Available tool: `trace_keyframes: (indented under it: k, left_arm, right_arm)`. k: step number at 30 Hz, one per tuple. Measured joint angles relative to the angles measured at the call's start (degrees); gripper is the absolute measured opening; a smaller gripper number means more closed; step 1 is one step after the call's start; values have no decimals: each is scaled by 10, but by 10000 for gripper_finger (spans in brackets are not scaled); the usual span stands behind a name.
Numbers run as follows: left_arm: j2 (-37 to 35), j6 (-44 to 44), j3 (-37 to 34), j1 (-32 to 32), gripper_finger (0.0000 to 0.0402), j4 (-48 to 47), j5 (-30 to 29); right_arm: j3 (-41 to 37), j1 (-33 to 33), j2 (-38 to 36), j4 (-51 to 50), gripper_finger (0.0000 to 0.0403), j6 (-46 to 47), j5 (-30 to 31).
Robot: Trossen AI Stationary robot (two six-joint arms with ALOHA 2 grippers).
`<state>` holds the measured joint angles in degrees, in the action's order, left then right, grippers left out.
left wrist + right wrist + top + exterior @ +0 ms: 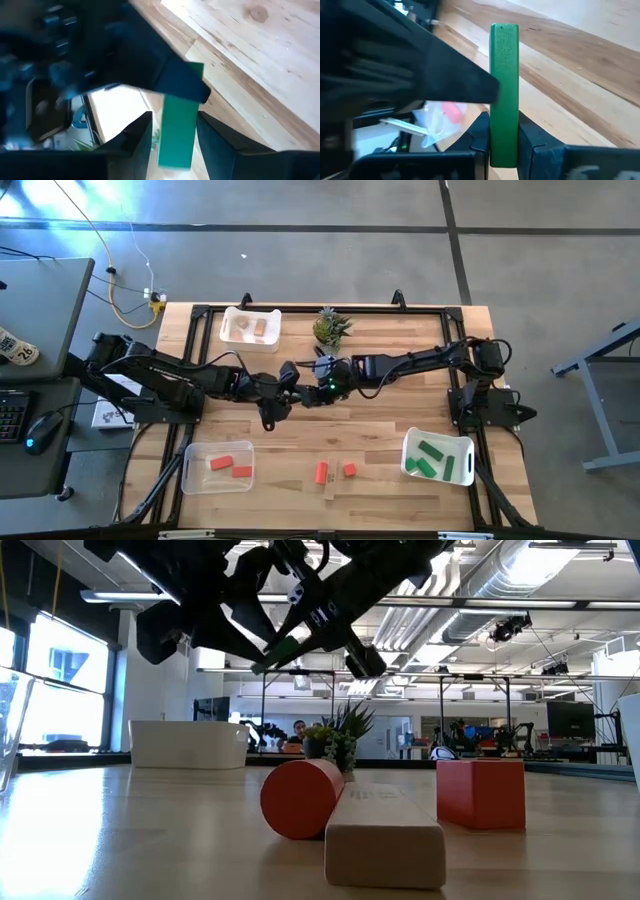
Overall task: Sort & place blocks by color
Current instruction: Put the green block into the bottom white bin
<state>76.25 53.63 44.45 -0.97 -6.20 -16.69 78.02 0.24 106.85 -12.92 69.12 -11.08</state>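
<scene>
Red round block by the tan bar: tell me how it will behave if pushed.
The red round block shows a circular end, so it will probably roll if nudged sideways. The tan bar lies close on one side and likely stops it that way. It looks like painted wood: probably stiff and light. Left gripper and right gripper meet at a green block.

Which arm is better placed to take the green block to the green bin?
Right. The right hand is shut on the green block, and the green bin sits on that arm's side; the left hand, mid-table, is farther away.
</scene>
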Motion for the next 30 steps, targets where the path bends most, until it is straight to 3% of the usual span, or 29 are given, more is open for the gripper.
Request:
trace_keyframes:
  k: [8,14,19,30]
  left_arm:
    - [-1,-107,1,1,173,4,-46]
    - [-1,-176,1,7,180,1,-80]
    - [-1,-221,1,14,175,0,-80]
    - [-1,-267,1,14,172,-2,-75]
  right_arm:
    - [-2,39,2,-101,29,34,15]
    - [-2,87,-1,-139,30,82,12]
    - [-2,128,-17,-173,31,118,55]
    - [-2,200,-80,-362,31,183,151]
